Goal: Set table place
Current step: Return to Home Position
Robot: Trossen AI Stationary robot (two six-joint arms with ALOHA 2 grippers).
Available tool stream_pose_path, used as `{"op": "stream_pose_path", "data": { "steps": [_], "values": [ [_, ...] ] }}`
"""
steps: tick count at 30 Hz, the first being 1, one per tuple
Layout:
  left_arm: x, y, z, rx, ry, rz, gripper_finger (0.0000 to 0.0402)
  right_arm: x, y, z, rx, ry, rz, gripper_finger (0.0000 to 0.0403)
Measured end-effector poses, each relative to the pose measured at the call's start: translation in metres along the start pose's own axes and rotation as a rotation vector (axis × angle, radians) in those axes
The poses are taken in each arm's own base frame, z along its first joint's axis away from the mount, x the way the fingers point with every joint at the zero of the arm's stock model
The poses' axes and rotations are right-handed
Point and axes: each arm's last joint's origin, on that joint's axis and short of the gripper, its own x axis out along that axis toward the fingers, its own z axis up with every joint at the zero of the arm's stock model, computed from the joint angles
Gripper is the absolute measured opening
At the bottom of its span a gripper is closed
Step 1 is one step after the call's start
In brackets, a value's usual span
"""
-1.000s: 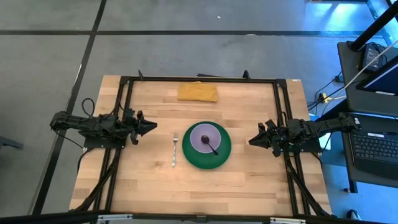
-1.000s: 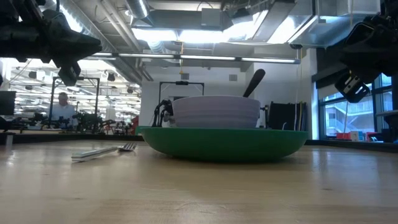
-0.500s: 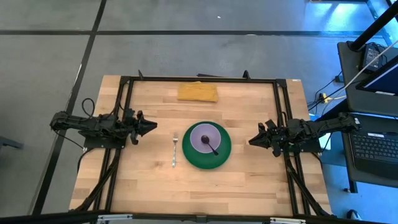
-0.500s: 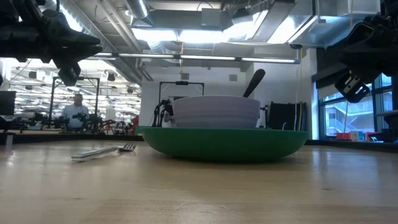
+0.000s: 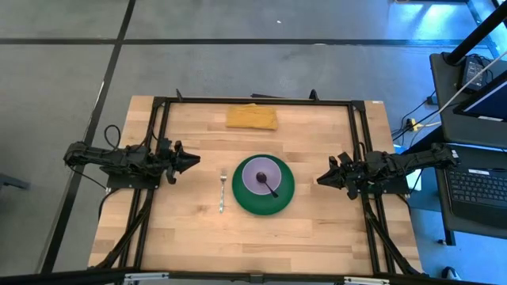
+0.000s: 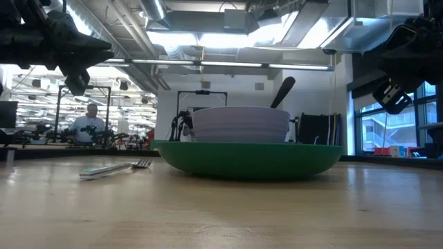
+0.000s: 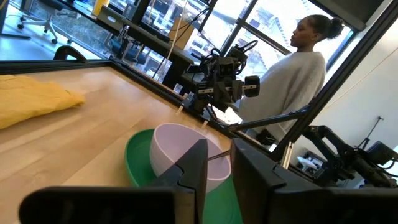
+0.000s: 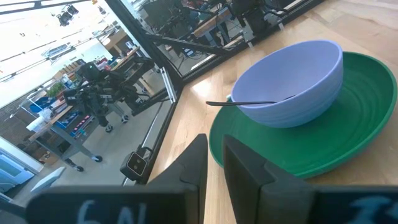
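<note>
A green plate [image 5: 263, 198] lies on the middle of the light-wood table [image 5: 317, 237]. A pale lilac bowl [image 5: 257, 172] stands on the plate. A spoon [image 5: 272, 188] rests inside the bowl, its handle leaning over the rim [image 6: 282, 91]. A metal fork [image 5: 223, 192] lies flat on the table just left of the plate. My left gripper [image 5: 194, 161] hovers shut left of the fork. My right gripper [image 5: 321, 179] hovers shut right of the plate. Both are empty and point at the plate.
A folded yellow cloth [image 5: 251, 117] lies near the table's far edge. A black frame [image 5: 253, 101] runs around the tabletop. A person in a pale sweater [image 7: 298, 68] stands beyond the table's right side. Bare wood shows in front of the plate.
Both arms and the tableware have kept still. A person far behind the table has walked a little to the right in the low view.
</note>
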Motion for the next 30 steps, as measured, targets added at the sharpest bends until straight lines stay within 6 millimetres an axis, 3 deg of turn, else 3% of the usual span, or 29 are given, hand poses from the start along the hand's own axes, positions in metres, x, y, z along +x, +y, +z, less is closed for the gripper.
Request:
{"op": "stream_pose_path", "data": {
  "steps": [30],
  "values": [
    [0.0000, 0.0000, 0.0000, 0.000, 0.000, 0.000, 0.0019, 0.0000, 0.0000, 0.0000, 0.001, 0.000, 0.000, 0.0053]
  ]
}}
